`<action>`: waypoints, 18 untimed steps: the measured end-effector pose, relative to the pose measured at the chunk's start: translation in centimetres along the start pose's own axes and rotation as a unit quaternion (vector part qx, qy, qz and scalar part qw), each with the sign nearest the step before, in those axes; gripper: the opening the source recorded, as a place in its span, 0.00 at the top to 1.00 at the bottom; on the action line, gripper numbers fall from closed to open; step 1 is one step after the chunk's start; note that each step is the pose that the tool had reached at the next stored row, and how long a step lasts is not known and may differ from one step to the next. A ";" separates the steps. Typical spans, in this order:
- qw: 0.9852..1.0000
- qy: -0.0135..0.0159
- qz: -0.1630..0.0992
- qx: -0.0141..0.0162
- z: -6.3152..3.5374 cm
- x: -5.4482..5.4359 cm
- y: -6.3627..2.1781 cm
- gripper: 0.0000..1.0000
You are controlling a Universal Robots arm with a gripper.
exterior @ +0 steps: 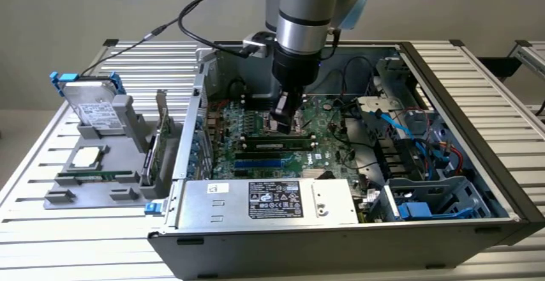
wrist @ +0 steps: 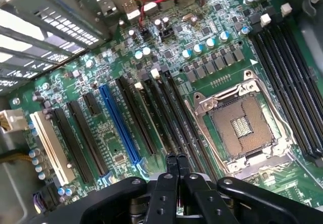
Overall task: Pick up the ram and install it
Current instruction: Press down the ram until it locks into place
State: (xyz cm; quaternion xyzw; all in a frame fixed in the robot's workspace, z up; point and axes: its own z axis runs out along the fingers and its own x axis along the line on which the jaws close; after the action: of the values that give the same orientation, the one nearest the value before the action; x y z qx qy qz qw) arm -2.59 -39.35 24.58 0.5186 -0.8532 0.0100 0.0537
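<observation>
Arm reaching straight down, wrist vertical, end effector (exterior: 284, 122) low — fingers (wrist: 171, 164) pressed together, closed on nothing

Open PC case (exterior: 477, 96) on slatted surface (exterior: 51, 243); PSU (exterior: 272, 201) at its front, empty CPU socket (wrist: 242, 125) inside, grey fixture w/ HDD (exterior: 96, 112) beside it.

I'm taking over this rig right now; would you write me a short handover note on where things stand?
Gripper: jaws shut, nothing visibly held, low inside the open computer case, just above the motherboard slots.
Ram: a green stick sits along a motherboard slot, directly beside the gripper tip.
Done: the ram appears to be picked up and placed in the slot.
Left: the pictures do not show whether it is fully seated or latched; check that.
</observation>
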 end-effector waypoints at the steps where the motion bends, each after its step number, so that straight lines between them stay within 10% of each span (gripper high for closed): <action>1: 1.000 0.000 0.008 -0.001 0.01 0.0 0.00 0.90; 10: 0.997 -0.003 0.081 -0.008 0.12 0.0 0.00 0.90; 18: 0.989 -0.006 0.145 -0.015 0.26 0.0 -0.01 0.90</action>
State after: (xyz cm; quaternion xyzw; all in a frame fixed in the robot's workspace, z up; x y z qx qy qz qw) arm -2.59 -39.34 24.32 0.3887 -0.9197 0.0020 0.0545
